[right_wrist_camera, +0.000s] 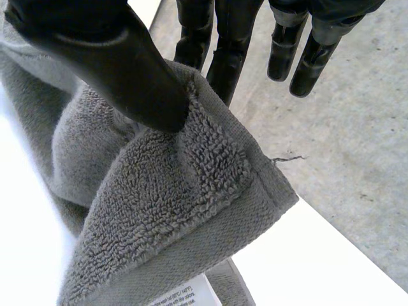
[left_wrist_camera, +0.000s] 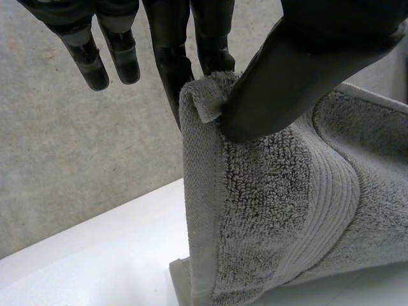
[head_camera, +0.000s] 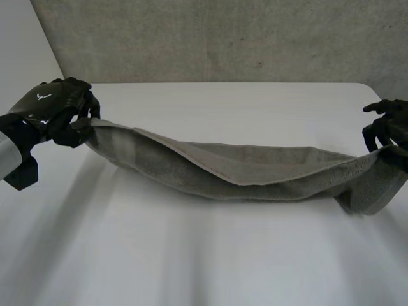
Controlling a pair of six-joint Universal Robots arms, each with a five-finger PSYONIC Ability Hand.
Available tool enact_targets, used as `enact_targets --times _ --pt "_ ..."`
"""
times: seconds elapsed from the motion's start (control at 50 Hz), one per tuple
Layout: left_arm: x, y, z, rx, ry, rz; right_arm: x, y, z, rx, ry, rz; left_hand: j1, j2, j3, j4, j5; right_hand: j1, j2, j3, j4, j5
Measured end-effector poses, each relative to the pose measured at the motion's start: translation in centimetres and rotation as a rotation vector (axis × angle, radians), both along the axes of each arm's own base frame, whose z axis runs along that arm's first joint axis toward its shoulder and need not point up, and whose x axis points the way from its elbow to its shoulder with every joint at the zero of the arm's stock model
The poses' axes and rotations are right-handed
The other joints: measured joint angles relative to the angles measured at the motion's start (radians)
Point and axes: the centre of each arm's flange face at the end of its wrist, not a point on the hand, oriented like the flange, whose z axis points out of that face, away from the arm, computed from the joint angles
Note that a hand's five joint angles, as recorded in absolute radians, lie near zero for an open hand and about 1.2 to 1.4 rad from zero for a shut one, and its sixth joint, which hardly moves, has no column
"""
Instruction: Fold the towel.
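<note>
Two ends of the grey towel (head_camera: 255,175) are held off the bench (head_camera: 191,261), while its middle sags and appears to rest on the surface between the arms. Doubled layers are seen along its length, so one lengthwise fold is judged to be still under way. The left end is pinched at its hemmed corner between the thumb and fingers of the left hand (head_camera: 54,108). The right end is clamped likewise by the right hand (head_camera: 389,131), near a care label (right_wrist_camera: 185,294). For the next fold, both pinches should be held firm and the ends raised level and brought together evenly, so that the hems are matched and the layers are not allowed to slide apart. Slack in the middle should be laid flat first.
</note>
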Motion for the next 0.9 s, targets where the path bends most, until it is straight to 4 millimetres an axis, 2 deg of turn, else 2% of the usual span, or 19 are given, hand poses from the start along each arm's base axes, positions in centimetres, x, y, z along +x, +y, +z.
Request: enact_targets --times 0.06,0.12,0.16,0.32,0.5,0.64,0.74,0.9 --pt "-0.1 -0.4 -0.7 0.025 0.000 -0.009 -0.1 -0.3 -0.5 0.013 0.010 0.010 0.000 0.000 0.000 0.000 0.000 0.000 0.000 0.000 0.000 0.000" --pt "-0.3 -1.2 -2.2 0.079 -0.003 -0.018 -0.3 -1.2 -1.5 0.037 0.017 0.021 0.000 0.000 0.000 0.000 0.000 0.000 0.000 0.000 0.000 0.000" --pt "-0.5 -2.1 -3.5 0.121 -0.006 -0.022 -0.6 -2.0 -2.4 0.060 0.019 0.032 0.000 0.000 0.000 0.000 0.000 0.000 0.000 0.000 0.000 0.000" --pt "-1.0 -5.6 -6.6 0.197 -0.012 -0.024 -0.3 -4.9 -4.6 0.120 0.046 0.061 0.000 0.004 0.000 0.000 0.000 0.000 0.000 0.000 0.000 0.000" --pt "-2.3 -9.3 -7.9 0.177 -0.008 -0.047 1.4 -7.7 -6.3 0.125 0.108 0.085 0.000 0.004 0.000 0.000 0.000 0.000 0.000 0.000 0.000 0.000" --pt "-4.1 -10.6 -9.0 0.155 -0.009 -0.078 3.0 -9.6 -7.7 0.088 0.155 0.090 0.000 0.004 0.000 0.000 0.000 0.000 0.000 0.000 0.000 0.000" --pt "-5.1 -11.5 -10.1 0.114 -0.014 -0.077 3.4 -11.3 -8.3 0.034 0.173 0.044 0.000 0.004 0.000 0.000 0.000 0.000 0.000 0.000 0.000 0.000" --pt "-5.3 -13.1 -11.3 0.068 -0.019 -0.029 3.5 -13.9 -8.7 -0.055 0.123 -0.017 0.000 0.004 0.000 0.000 0.000 0.000 0.000 0.000 0.000 0.000"
